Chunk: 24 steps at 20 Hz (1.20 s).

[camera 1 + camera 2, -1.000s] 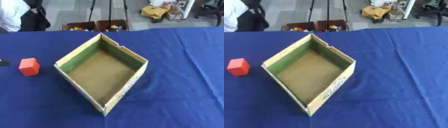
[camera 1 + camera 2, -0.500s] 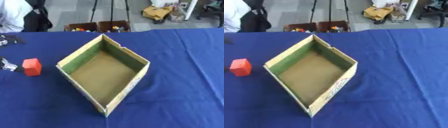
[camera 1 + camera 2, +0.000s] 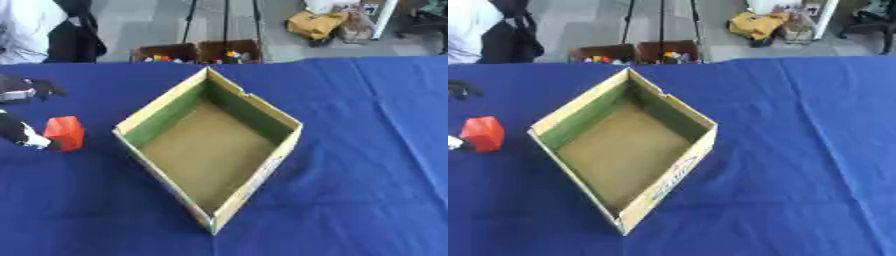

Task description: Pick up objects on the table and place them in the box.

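Left eye view: red block (image 3: 65, 133) sitting on blue table (image 3: 367, 150) at box's (image 3: 210, 150) 9 o'clock, box empty. Left hand (image 3: 22, 134) is now coming in from 9 o'clock, just its tip showing a second ago, so a grasp is starting. Fingers are spreading around the block, one tip touching it, not clenched yet. Right hand not showing.
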Motion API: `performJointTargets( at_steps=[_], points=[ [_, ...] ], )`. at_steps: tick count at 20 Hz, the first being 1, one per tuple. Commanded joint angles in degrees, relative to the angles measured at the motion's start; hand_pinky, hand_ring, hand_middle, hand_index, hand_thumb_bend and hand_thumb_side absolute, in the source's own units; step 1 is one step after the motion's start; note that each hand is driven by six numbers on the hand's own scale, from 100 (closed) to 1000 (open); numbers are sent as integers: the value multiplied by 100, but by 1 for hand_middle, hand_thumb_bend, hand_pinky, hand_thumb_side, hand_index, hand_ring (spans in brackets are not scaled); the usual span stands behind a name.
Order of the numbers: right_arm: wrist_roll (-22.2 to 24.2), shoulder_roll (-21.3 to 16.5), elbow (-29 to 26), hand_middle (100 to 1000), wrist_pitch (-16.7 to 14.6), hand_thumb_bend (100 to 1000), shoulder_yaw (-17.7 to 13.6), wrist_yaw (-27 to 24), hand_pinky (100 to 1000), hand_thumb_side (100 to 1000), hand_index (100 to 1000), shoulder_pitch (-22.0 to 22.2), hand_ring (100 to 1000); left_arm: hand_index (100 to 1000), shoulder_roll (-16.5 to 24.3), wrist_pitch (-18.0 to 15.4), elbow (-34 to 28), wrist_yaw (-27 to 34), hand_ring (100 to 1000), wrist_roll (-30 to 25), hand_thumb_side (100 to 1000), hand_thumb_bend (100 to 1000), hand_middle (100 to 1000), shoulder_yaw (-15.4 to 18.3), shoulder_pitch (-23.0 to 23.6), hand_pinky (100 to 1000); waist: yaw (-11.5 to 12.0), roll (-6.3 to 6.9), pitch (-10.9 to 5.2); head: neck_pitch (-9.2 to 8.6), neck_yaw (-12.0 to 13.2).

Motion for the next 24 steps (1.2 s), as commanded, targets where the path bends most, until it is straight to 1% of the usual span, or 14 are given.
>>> performJointTargets(
  at_steps=[1, 3, 5, 8, 12, 16, 19, 20, 23, 24],
  points=[
    [12, -105, -101, 786, -11, 100, -25, -39, 758, 790, 811, -88, 717, 1000, 118, 30, 102, -130, 881, 16, 509, 561, 979, 126, -137, 774, -21, 43, 13, -100, 58],
    [21, -102, -101, 785, -12, 100, -21, -45, 759, 791, 811, -92, 716, 1000, 112, 56, 163, -197, 888, -31, 507, 541, 966, 158, -165, 783, -32, 34, 35, -119, 77],
    [23, -100, -101, 784, -11, 100, -22, -51, 759, 790, 810, -94, 715, 1000, 102, 72, 186, -224, 883, -65, 509, 537, 930, 185, -187, 781, -39, 27, 58, -139, 91],
    [28, -94, -101, 783, -9, 100, -20, -61, 760, 789, 810, -106, 714, 1000, 84, 80, 215, -189, 872, -160, 495, 518, 906, 192, -195, 765, -45, 19, 96, -168, 115],
    [29, -77, -101, 782, -8, 100, -22, -73, 761, 788, 810, -120, 713, 979, 39, 86, 259, -53, 872, -242, 480, 513, 913, 201, -173, 757, -63, 10, 146, -210, 147],
    [25, -59, -101, 780, -2, 100, -30, -79, 762, 787, 807, -127, 713, 966, 2, 94, 314, 44, 856, -157, 461, 487, 907, 221, -141, 743, -95, -3, 186, -259, 171],
    [28, -48, -101, 779, 4, 100, -31, -80, 762, 786, 800, -126, 713, 956, -15, 93, 354, 52, 835, -70, 452, 468, 884, 221, -128, 719, -115, -7, 210, -285, 191],
    [29, -46, -101, 779, 4, 100, -31, -80, 762, 786, 800, -127, 713, 948, -17, 95, 365, 30, 819, -34, 443, 445, 868, 223, -127, 703, -119, -7, 215, -291, 196],
    [31, -39, -101, 777, 7, 100, -32, -83, 763, 784, 797, -129, 713, 919, -28, 114, 397, -74, 739, 122, 431, 400, 806, 244, -126, 627, -129, -9, 231, -303, 208],
    [30, -37, -101, 777, 15, 100, -34, -83, 763, 782, 796, -127, 713, 913, -33, 117, 408, -96, 725, 183, 428, 388, 784, 250, -124, 618, -131, -9, 235, -303, 208]
  ],
)
